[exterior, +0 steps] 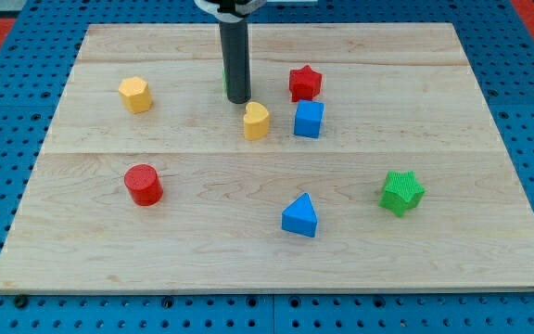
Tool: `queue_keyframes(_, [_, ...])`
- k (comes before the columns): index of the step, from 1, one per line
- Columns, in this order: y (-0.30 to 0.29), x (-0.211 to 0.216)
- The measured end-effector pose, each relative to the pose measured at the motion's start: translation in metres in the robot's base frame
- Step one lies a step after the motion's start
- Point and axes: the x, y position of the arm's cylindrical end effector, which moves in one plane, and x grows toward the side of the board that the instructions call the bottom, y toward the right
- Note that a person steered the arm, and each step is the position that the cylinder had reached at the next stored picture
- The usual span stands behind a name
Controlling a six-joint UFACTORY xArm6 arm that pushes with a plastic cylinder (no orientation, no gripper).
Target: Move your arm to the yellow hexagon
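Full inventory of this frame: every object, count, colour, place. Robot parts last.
yellow hexagon block: 1, yellow, upper left of board
yellow heart-shaped block: 1, yellow, centre top
red star block: 1, red, upper centre-right
blue cube block: 1, blue, below the star
red cylinder block: 1, red, lower left
blue triangular block: 1, blue, lower centre
green star block: 1, green, right
wooden board: 1, light wood
my tip: 1, dark rod, just upper left of the heart, right of the hexagon

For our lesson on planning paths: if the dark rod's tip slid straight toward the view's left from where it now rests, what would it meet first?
My tip would probably meet the yellow hexagon block first; the wooden board between them looks free, though depth is hard to judge.
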Motion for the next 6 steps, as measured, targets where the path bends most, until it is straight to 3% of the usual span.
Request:
queue_keyframes(1, [-0.005,0.044])
queue_keyframes(2, [-0.079,0.056])
queue_keyframes(4, [-0.185,0.039])
queue_keyframes(6, [-0.174,0.003])
